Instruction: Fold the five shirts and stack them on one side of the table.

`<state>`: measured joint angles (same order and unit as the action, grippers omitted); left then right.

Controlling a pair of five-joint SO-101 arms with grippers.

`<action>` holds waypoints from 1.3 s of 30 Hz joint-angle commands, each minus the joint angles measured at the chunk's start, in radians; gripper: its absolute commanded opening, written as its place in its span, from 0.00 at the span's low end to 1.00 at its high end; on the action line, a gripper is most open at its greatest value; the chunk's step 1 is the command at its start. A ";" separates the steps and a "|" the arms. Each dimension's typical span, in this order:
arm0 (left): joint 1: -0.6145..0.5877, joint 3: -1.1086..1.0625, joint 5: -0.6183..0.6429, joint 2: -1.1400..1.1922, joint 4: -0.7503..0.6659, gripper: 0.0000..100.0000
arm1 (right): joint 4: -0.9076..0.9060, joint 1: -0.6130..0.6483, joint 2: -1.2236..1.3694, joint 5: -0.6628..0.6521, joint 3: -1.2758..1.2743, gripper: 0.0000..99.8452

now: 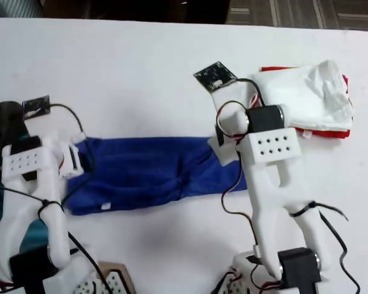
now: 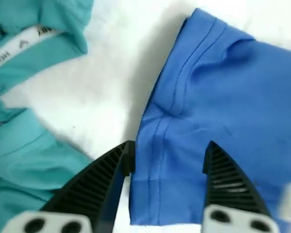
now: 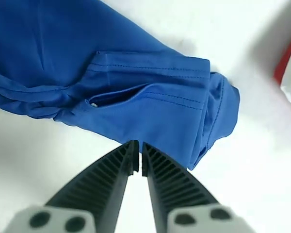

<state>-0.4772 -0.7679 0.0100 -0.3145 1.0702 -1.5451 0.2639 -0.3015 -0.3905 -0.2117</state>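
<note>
While the left end effector [image 2: 169, 149] gapes over the blue shirt [image 2: 233, 87], the right end effector [image 3: 138, 148] is clenched.

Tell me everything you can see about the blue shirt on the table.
The blue shirt is soft-looking fabric folded into a long, rumpled band lying flat across the white table between the two arms. Double-stitched hems show at both ends, and creases bunch near its middle. The open left claw is over one end's hemmed edge. The shut right claw has its tips by the long side edge, short of the other end's hem, though whether it pinches cloth is unclear. A gap of table separates it from the teal shirt.
</note>
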 commanded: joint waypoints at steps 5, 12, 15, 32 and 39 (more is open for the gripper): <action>-0.026 -0.065 -0.026 0.008 -0.100 0.25 | -0.004 -0.015 -0.093 -0.008 0.028 0.02; -0.023 0.059 -0.025 0.330 -0.075 0.25 | -0.005 -0.015 -0.119 -0.008 0.028 0.02; 0.002 0.173 -0.035 0.437 0.046 0.25 | -0.005 -0.015 -0.124 -0.008 0.029 0.02; 0.130 0.228 -0.132 0.529 0.127 0.02 | -0.004 -0.300 -0.234 -0.141 0.028 0.02; -0.018 0.344 -0.132 0.526 0.209 0.03 | 0.090 -0.506 -0.240 -0.140 -0.169 0.02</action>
<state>-0.3790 -0.4872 -0.1158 0.2041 1.2221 -1.5113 -0.1749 -0.4994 -0.5194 -0.3023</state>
